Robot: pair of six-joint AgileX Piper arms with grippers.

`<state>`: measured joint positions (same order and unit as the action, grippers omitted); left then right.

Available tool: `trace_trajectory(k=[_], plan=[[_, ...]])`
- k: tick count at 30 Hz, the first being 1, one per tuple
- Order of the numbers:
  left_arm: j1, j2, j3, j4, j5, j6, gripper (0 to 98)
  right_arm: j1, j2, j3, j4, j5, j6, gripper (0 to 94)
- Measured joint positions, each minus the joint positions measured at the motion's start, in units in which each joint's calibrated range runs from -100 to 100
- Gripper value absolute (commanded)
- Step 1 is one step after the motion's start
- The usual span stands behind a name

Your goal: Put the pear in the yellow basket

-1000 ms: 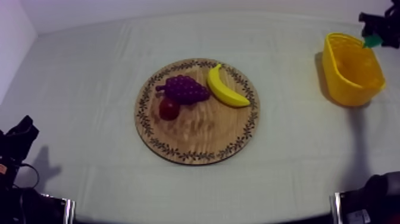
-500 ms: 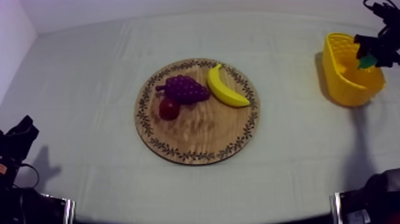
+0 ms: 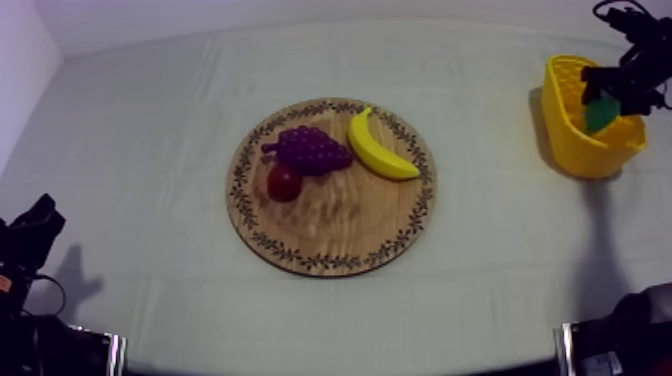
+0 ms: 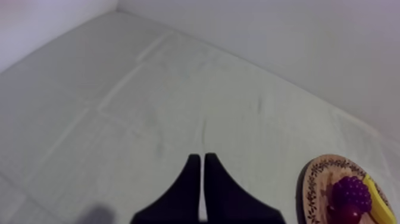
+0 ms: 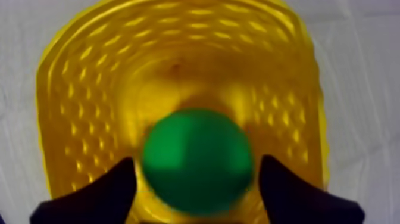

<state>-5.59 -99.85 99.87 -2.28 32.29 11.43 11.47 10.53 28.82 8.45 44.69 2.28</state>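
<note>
Pear [image 5: 196,156] hangs over the open mouth of the basket [image 5: 65,77], between the two fingers [image 5: 116,187] of the right gripper [image 5: 196,170]. These stand wide apart, one at each flank of the fruit. Only a thin sliver of yellow shows on either side, so I cannot tell whether they press on it or stand just clear. From the wrist the pear looks round, so its long axis probably runs up and down, along the line of the drop. In the top view the pear [image 3: 601,113] sits within the basket's rim [image 3: 565,75], toward its near side, and the walls lie all round it. By my reading, the release needs only a straight fall, with no sideways shift. The left gripper [image 4: 199,159] is closed to a narrow wedge on nothing, over bare cloth and well apart from the board [image 3: 330,245].
</note>
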Motion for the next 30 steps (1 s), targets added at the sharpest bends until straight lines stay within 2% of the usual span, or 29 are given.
trace_trajectory(k=[4,6,8,10,15,22,25,30], plan=[[0.0,0.0,0.0,0.0,0.0,0.0,0.1,-0.5,0.0,0.5,0.1,0.2,0.2,84.7],[0.0,0.0,0.0,0.0,0.0,0.0,0.1,-0.6,-0.1,0.9,0.1,-0.1,0.6,84.4],[0.0,0.0,0.0,0.0,0.0,0.0,0.1,-0.6,-0.5,1.0,-0.4,-0.2,1.0,80.4],[0.0,0.0,0.0,0.0,0.0,0.0,0.1,-0.3,-1.4,1.2,-1.2,-1.2,1.7,73.2],[0.0,0.0,0.0,0.0,0.0,0.0,0.1,0.2,-4.7,2.1,-3.9,-3.4,3.8,43.1],[0.0,0.0,0.0,0.0,0.0,0.0,0.1,0.3,-12.2,4.7,-8.4,-8.2,8.3,10.2],[0.0,0.0,0.0,0.0,0.0,0.0,0.1,0.6,-16.3,6.7,-11.9,-9.6,10.9,3.7],[0.0,0.0,0.0,0.0,0.0,0.0,0.1,2.1,-24.9,12.3,-18.1,-13.5,16.5,0.9]])
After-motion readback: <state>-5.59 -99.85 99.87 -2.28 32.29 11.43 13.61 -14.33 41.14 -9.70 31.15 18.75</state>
